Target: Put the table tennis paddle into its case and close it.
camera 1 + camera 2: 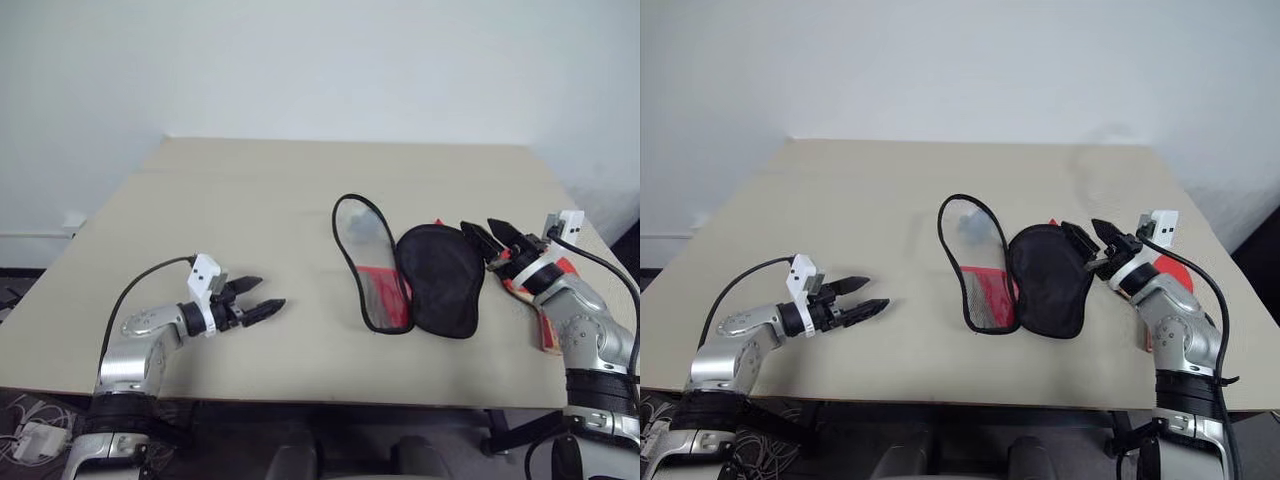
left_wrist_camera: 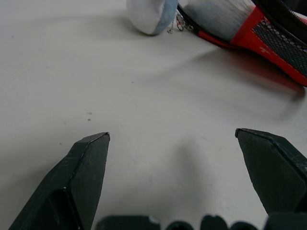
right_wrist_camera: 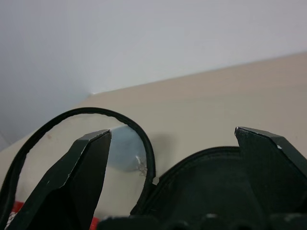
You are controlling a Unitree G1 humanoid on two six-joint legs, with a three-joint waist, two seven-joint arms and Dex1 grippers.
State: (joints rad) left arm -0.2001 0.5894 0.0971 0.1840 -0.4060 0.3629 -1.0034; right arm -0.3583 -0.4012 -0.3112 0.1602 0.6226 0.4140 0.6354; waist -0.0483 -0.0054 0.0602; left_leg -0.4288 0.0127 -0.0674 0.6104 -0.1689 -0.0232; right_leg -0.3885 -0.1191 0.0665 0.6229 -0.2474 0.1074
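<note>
The case (image 1: 440, 280) lies open at the middle of the table. One half shows black lining. The other half (image 1: 372, 262), black-rimmed and pale with a red lower part, lies beside it on its left. The table tennis paddle (image 1: 1175, 272) shows as a red patch on the table under my right arm, mostly hidden by it. My right gripper (image 1: 488, 238) is open, just above the right edge of the black half, with nothing between its fingers. My left gripper (image 1: 255, 297) is open and empty over bare table, well to the left of the case (image 2: 268, 38).
The beige table (image 1: 250, 190) stands against a white wall, with bare surface left of and behind the case. A pale bluish lump (image 3: 122, 151) sits at the far end of the black-rimmed half. Cables (image 1: 30, 435) lie on the floor at the lower left.
</note>
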